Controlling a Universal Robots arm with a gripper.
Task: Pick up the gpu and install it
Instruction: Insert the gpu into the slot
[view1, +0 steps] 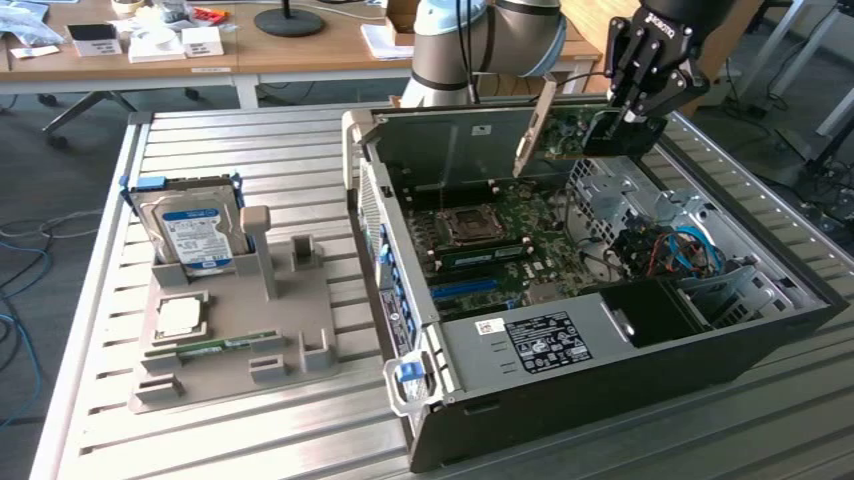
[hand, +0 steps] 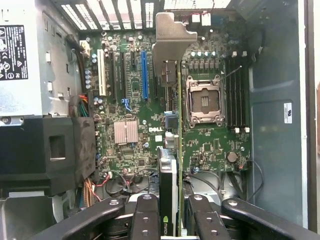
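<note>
while gripper (view1: 625, 128) clenches gpu (view1: 571, 128) above open case (view1: 747, 340), card hangs edge-down over motherboard (hand: 210, 145); long axis parallel to blue slot (hand: 145, 75), bracket (hand: 172, 37) toward case rear; slot lies beside card edge, not under.

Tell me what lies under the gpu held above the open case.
The motherboard: blue slot, processor socket. The gpu itself covers a narrow strip of board.
</note>
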